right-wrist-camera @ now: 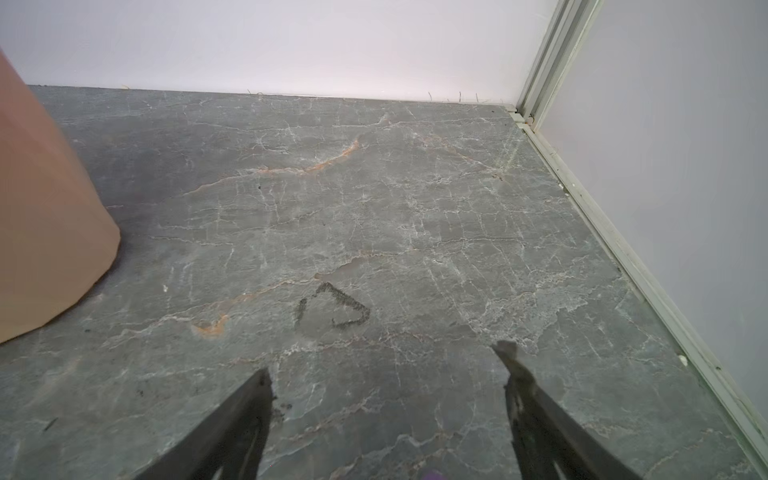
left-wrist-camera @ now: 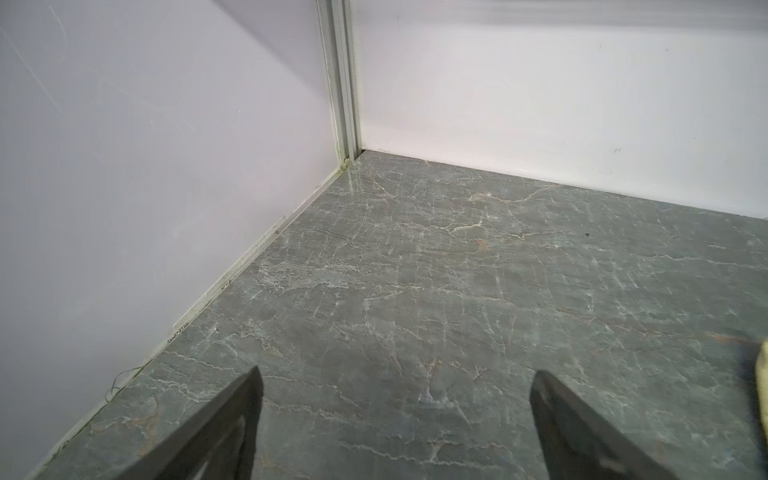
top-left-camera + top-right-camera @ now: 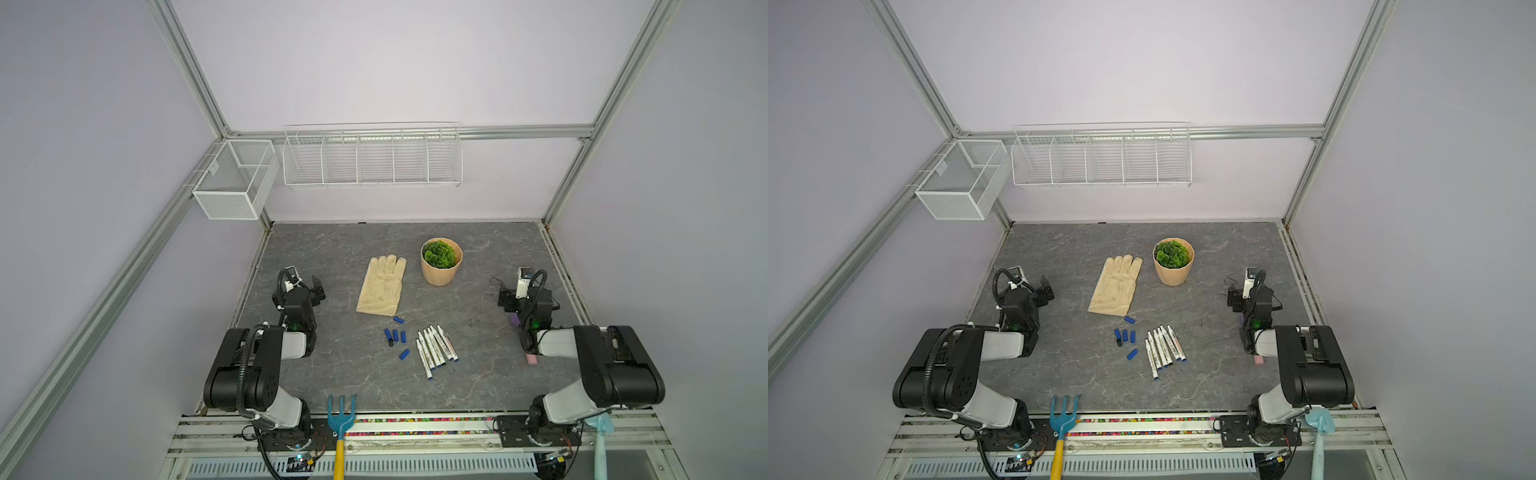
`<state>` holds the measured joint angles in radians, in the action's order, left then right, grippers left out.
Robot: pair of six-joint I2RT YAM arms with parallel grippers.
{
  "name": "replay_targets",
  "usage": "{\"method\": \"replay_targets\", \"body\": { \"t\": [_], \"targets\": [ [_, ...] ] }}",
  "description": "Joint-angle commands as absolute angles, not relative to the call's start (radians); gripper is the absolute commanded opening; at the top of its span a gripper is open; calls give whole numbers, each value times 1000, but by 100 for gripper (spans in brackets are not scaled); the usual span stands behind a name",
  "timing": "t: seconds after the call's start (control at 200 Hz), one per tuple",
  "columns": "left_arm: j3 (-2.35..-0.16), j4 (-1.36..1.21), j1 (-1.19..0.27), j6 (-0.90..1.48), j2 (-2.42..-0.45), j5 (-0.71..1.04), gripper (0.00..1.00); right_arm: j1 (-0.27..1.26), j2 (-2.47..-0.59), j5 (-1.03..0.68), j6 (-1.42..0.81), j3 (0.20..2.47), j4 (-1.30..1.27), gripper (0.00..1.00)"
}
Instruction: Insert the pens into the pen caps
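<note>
Our left gripper (image 2: pixel 397 382) and right gripper (image 1: pixel 384 361) both stand jaws apart, holding nothing, mid-left and mid-right in both top views. The pens (image 3: pixel 436 347) lie side by side at lower centre, long axes running upper left to lower right, blue ends lowermost. The pen caps (image 3: pixel 397 337) lie scattered just left on the grey marbled table (image 3: pixel 332 374); we see bare surface toward either arm.
</note>
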<state>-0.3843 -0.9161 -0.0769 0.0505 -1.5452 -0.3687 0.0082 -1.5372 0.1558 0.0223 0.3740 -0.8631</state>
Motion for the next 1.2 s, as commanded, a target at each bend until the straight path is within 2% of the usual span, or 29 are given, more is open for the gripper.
{"method": "replay_targets", "body": {
  "t": [0.0,1.194],
  "targets": [
    [-379,-940,-77,40,-1555,-363,99,4,-1525,143,18,386,-861,88],
    [-382,-936,-77,43,-1555,-362,99,-3,-1528,125,16,390,-853,88]
  ]
}}
